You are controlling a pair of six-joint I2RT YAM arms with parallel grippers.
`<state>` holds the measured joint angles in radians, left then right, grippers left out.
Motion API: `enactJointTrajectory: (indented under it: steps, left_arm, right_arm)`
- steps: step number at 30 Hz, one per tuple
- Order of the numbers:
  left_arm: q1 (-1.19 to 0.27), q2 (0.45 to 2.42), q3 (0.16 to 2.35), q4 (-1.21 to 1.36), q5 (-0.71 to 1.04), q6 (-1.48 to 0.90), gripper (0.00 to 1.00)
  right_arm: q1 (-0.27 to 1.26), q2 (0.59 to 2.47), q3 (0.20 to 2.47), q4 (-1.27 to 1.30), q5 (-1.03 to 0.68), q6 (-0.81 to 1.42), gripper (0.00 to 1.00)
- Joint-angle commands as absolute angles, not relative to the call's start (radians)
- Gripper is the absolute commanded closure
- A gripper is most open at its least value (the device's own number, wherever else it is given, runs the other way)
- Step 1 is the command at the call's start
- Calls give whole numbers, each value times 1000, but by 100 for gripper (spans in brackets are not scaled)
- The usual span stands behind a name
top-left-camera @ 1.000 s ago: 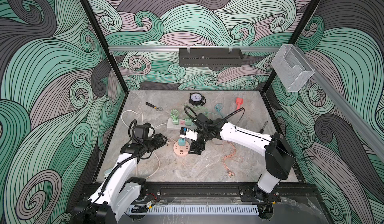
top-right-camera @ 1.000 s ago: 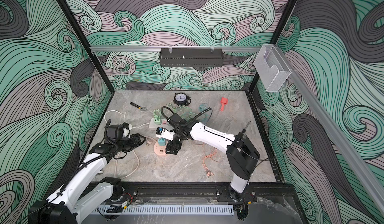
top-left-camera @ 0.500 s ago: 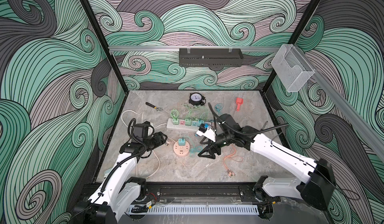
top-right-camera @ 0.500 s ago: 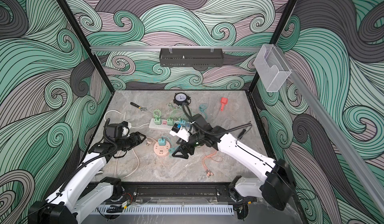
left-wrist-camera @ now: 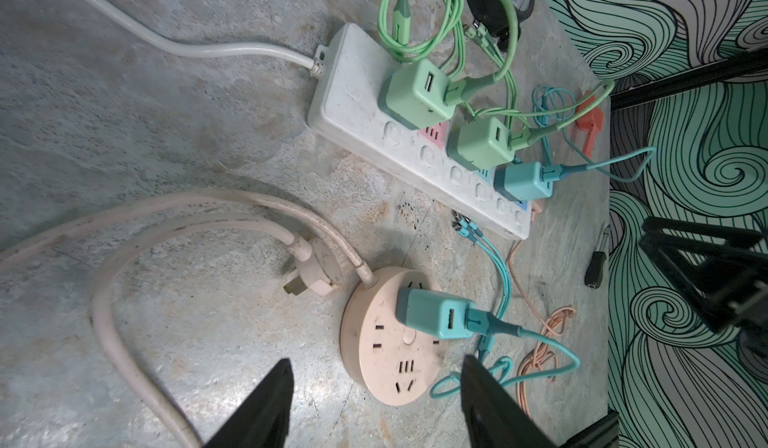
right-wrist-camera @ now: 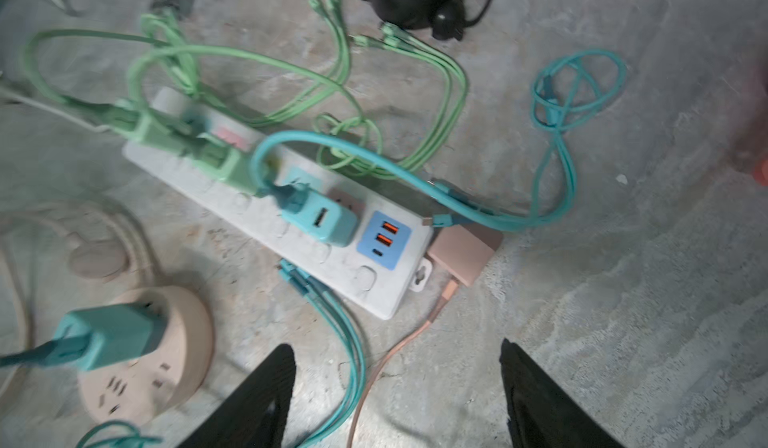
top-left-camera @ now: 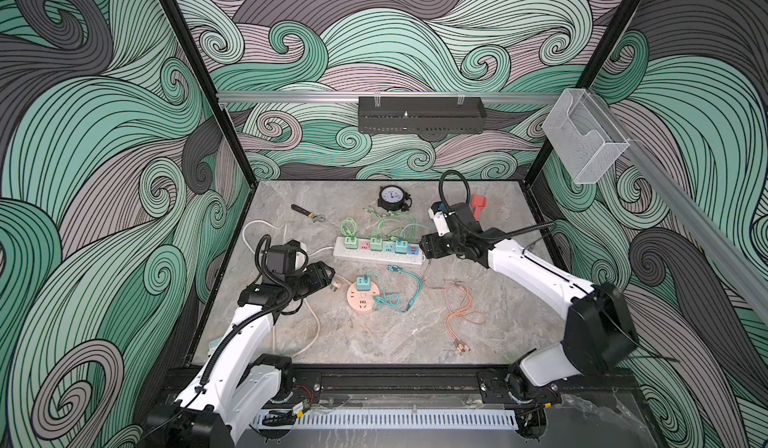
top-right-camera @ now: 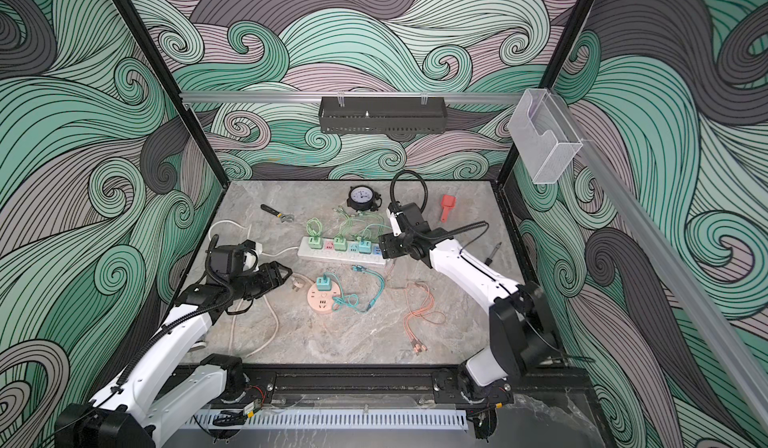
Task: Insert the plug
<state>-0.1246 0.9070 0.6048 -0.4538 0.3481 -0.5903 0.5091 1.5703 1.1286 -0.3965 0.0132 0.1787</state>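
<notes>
White power strip (left-wrist-camera: 357, 105): one. Round socket hub (left-wrist-camera: 382, 354): one. Green charger cubes (left-wrist-camera: 415, 95) (left-wrist-camera: 482, 143): two. Teal charger cubes (left-wrist-camera: 521, 180) (left-wrist-camera: 432, 313): two. Tan charger cube (right-wrist-camera: 461, 255): one. Loose three-pin plug (left-wrist-camera: 320, 273): one. Orange cable bundle (top-left-camera: 459, 313): one. Dial gauge (top-left-camera: 392, 197): one. Wrench (top-left-camera: 307, 213): one. Red plastic piece (top-right-camera: 446, 207): one.

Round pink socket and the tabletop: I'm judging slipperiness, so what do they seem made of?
Round pink socket: likely moulded plastic, matte, a smooth one-piece shell with grime marks. Tabletop: grey veined stone or stone-print laminate, low sheen; I cannot tell which.
</notes>
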Motion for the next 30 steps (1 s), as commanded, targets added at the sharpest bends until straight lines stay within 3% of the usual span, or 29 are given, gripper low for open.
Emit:
enactJointTrajectory:
  steps: [1,15,30]
  left_arm:
    - [-118,893,640,-481,357,-569,33]
    - [-117,880,638,-483,356,-569,34]
    - [-117,886,638,-479,360,-569,33]
  right_arm:
    - [499,1644,1178,-430,156,259,23]
    - [464,1873,1238,-365,170,402,38]
    - [462,1983,1287,-338,119,429,41]
